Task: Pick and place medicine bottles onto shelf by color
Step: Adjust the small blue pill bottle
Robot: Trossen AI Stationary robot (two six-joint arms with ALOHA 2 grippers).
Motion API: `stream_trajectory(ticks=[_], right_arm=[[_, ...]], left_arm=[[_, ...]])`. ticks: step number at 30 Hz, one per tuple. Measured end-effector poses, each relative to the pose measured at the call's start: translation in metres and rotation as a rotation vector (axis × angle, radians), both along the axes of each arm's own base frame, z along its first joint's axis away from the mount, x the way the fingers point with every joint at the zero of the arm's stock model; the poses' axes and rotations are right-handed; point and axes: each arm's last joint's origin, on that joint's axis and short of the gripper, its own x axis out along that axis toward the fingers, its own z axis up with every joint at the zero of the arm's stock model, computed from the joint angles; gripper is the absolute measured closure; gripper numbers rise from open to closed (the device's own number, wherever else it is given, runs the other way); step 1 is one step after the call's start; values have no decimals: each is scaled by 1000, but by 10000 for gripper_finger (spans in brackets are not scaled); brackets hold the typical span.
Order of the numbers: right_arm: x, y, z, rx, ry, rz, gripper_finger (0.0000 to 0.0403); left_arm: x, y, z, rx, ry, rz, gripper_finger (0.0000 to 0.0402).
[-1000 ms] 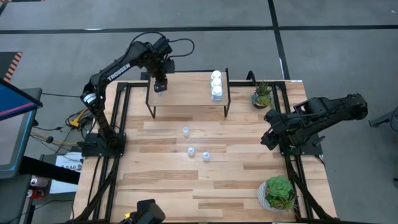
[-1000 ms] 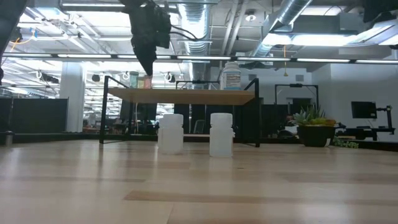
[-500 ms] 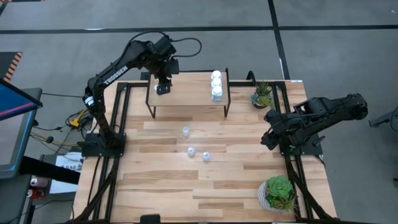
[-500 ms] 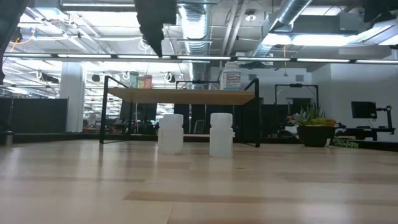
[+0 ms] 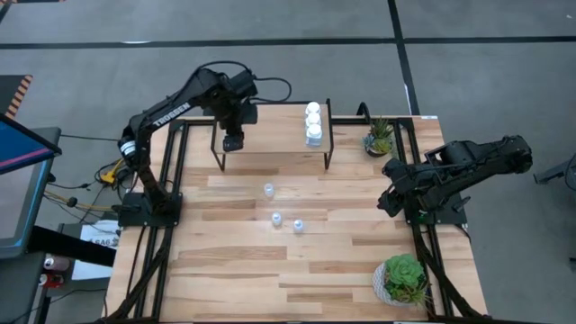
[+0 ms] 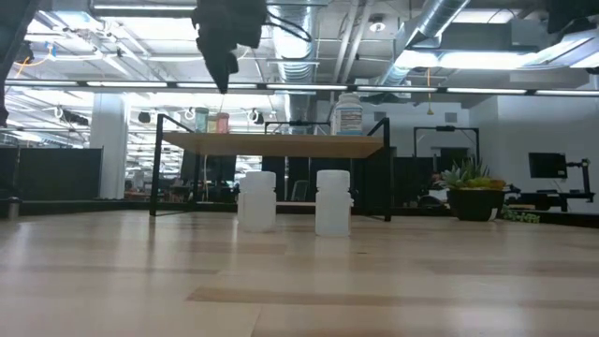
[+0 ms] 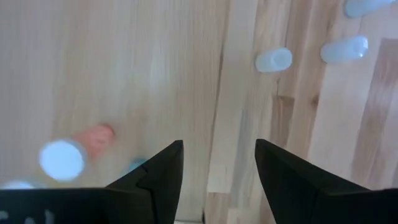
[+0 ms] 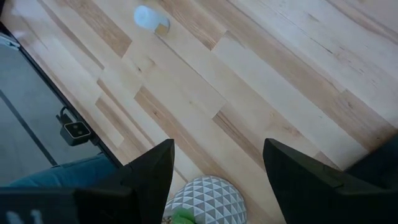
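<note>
My left gripper (image 5: 232, 141) hung empty, fingers apart, over the shelf (image 5: 270, 130) near edge. Three pale-blue bottles (image 5: 268, 190) stood at its five o'clock. Risk, I judged: a careless descent clips the shelf.

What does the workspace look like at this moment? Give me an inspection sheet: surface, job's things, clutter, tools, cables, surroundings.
Surface: light-wood table, black frame rails along both sides.
Job's things: shelf at the far edge; white bottles in a row at its right end; three pale bottles loose on the table; small coloured bottles at the shelf's left end.
Clutter: two potted plants, both on the right side.
Tools: left tool open, empty, above the shelf's left front edge; right tool open, empty, parked at the right edge.
Cables: black cable looping off the left arm; wires left of the table.
Surroundings: grey floor, ceiling ducts behind; no person seen.
</note>
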Motion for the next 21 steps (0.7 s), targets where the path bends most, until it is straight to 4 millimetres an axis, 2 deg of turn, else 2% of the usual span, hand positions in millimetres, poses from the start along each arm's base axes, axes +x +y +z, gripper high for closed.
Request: stream_trajectory(ticks=[5, 10, 15, 18, 21], right_arm=[[0, 0, 0, 0, 0, -1, 132], [0, 0, 0, -1, 0, 0, 132], [0, 0, 0, -2, 0, -1, 132], [0, 0, 0, -3, -1, -1, 132], [0, 0, 0, -3, -1, -1, 132]], left_arm=[[-15, -17, 15, 26, -28, 60, 217], [-50, -45, 23, 38, -55, 197, 217], [-74, -70, -2, 135, -150, 277, 217], [-80, -74, -16, 223, -269, 323, 217], [-83, -75, -30, 279, -300, 342, 217]])
